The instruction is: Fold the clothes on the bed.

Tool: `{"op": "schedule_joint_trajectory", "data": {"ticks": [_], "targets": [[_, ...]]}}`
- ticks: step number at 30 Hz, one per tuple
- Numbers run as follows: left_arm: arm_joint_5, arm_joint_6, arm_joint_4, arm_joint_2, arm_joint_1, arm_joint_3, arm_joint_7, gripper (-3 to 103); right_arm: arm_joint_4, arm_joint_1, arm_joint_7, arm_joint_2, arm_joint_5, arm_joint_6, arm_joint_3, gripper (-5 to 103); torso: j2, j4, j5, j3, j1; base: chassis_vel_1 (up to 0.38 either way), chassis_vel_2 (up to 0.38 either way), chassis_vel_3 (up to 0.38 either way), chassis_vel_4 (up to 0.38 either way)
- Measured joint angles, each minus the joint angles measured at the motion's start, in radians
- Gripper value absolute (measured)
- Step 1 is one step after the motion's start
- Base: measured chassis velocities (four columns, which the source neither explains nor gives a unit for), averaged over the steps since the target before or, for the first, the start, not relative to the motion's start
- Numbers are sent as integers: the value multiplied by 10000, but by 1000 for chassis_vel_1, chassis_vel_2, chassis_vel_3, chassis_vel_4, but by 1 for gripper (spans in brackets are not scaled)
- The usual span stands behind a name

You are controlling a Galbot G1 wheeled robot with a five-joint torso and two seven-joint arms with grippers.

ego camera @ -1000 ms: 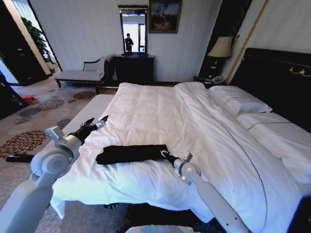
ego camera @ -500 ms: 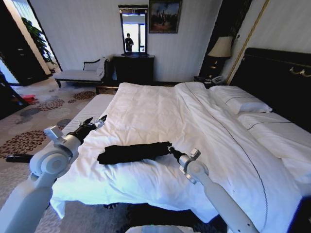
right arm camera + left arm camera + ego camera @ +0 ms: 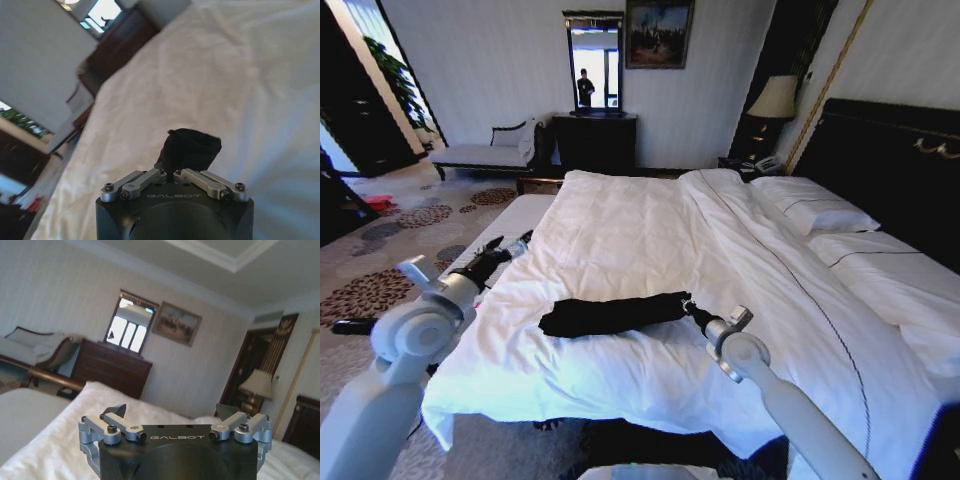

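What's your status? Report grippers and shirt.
Right gripper shut on T-shirt end, low on bed. Left gripper open, raised off bed's left edge. Shirt a long narrow bundle. Nothing in the way.

Pale striped walls. Dark wooden dresser (image 3: 595, 140) against far wall, tall dark-framed mirror (image 3: 595, 62) above, dark-framed painting (image 3: 659, 33) beside. Pale upholstered chaise (image 3: 485, 150) left. Cream-shaded table lamp (image 3: 775, 98) right. Floral patterned carpet (image 3: 405, 225).
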Motion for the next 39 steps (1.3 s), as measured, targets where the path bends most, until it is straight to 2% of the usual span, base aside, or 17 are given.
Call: {"op": "schedule_joint_trajectory", "data": {"ticks": [12, 17, 21, 35, 39], "targets": [[-191, 0, -103, 130, 124, -392, -32, 100, -665, 1048, -1013, 465, -1543, 273, -2102, 1, -1, -1, -2, 1, 0, 0, 0, 0, 0], [-150, 0, -59, 70, 262, -453, -41, 100, -991, 1704, -1184, 1087, -1868, 370, -3047, 1, 0, 2, -4, 0, -1, 0, 0, 0, 0], [-86, 4, -42, 20, 354, -465, -47, 100, -1446, 2357, -1307, 1867, -2062, 517, -3745, 1, -1, 1, -3, 0, 0, 0, 0, 0, 0], [4, 38, -49, 15, 602, -651, -60, 100, -2994, 3208, -1514, 3469, -2759, 660, -4905, 1, -1, 0, -3, 0, 0, 0, 0, 0, 0], [2, 38, 42, 101, 606, -716, -60, 100, -3304, 3361, -1518, 3727, -2847, 661, -5117, 1, 0, 0, -2, 0, -1, 0, 0, 0, 0]]}}
